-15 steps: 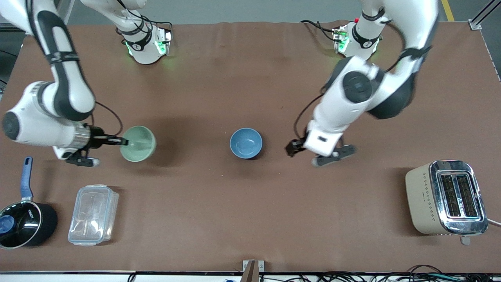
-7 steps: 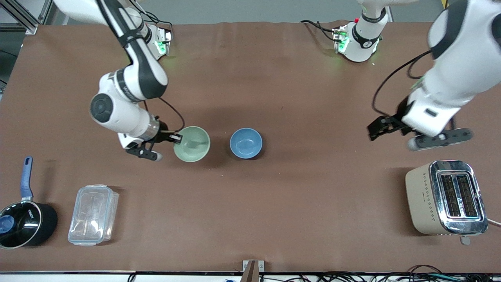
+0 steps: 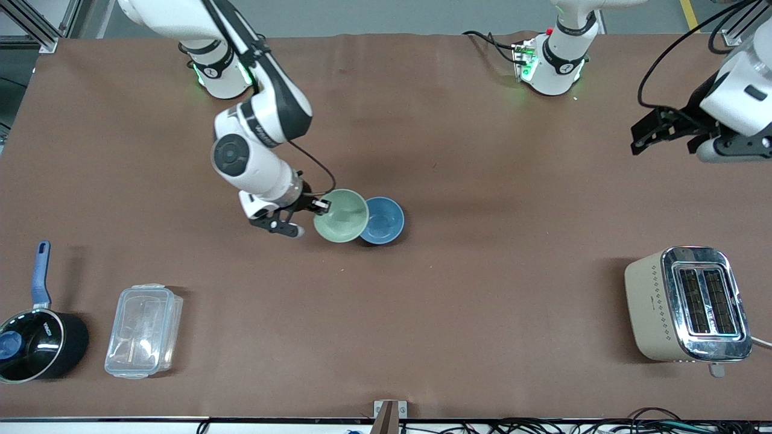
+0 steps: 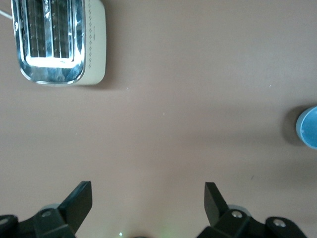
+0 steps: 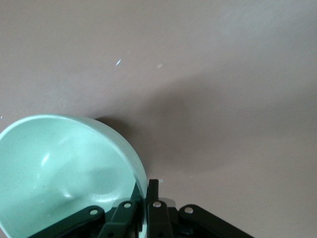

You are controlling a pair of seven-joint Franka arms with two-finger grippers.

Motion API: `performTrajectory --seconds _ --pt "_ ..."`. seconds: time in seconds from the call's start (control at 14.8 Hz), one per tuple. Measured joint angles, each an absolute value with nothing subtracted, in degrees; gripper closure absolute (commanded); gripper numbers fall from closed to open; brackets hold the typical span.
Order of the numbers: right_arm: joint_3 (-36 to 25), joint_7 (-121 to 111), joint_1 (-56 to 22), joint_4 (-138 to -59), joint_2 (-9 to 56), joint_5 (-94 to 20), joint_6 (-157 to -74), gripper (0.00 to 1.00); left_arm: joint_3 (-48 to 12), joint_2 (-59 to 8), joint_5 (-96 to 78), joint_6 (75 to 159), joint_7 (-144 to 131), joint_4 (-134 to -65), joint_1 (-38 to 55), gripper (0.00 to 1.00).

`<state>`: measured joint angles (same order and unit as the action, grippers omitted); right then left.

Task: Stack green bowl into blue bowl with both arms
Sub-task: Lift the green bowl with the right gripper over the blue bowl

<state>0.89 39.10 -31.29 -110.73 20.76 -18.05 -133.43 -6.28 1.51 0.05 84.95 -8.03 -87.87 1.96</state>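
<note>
The blue bowl (image 3: 383,220) sits upright near the middle of the brown bench (image 3: 458,289). The right gripper (image 3: 316,205) has its fingers clamped on the rim of the green bowl (image 3: 341,215), which it holds in the air, overlapping the blue bowl's edge on the side toward the right arm's end of the bench. The left gripper (image 3: 651,129) hangs well apart from the blue bowl, over the left arm's end of the bench, its fingers (image 4: 79,201) spread apart and holding nothing. A beige toaster (image 3: 687,304) stands toward that same end, nearer the front camera than the blue bowl.
</note>
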Motion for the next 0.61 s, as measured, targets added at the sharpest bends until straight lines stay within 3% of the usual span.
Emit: performTrajectory --seconds 0.61 --pt "0.9 45.0 -38.3 -110.4 25.9 -18.1 -141.2 0.99 -5.2 6.2 0.0 84.8 -6.8 -92.8 3.4 0.00"
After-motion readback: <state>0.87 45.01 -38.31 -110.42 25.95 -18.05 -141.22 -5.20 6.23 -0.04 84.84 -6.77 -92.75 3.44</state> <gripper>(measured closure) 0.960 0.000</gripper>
